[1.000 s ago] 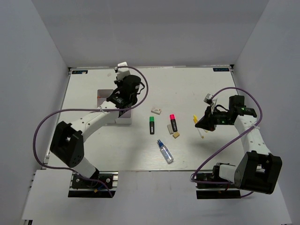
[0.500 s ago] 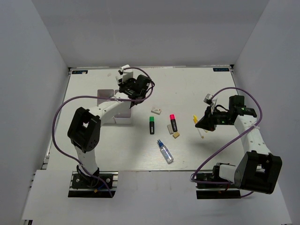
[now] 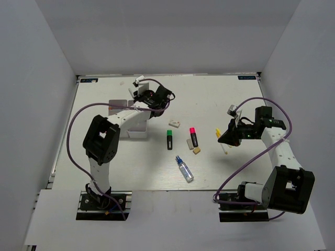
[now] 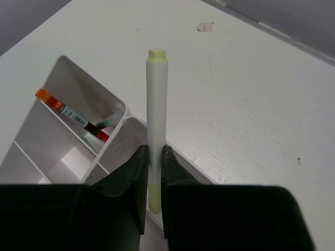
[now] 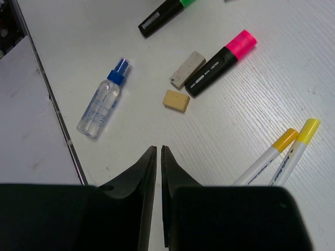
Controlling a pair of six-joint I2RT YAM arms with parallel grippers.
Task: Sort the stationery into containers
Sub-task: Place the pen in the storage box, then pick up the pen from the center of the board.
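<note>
My left gripper is shut on a white stick with a pale yellow tip, held over the table just beside the white organizer box. From above, this gripper is at the box's far right corner. My right gripper is shut and empty, hovering over bare table close to two yellow-tipped pens. Ahead of it lie a tan eraser, a white eraser, a pink-capped highlighter, a green-capped highlighter and a blue-capped glue bottle.
An orange-capped pen lies in one compartment of the box. A further white eraser rests mid-table, right of the box. The table's near edge runs just in front of the glue bottle. Grey walls enclose the table on three sides.
My left arm has lowered its gripper with the white stick. The right arm has hardly moved.
</note>
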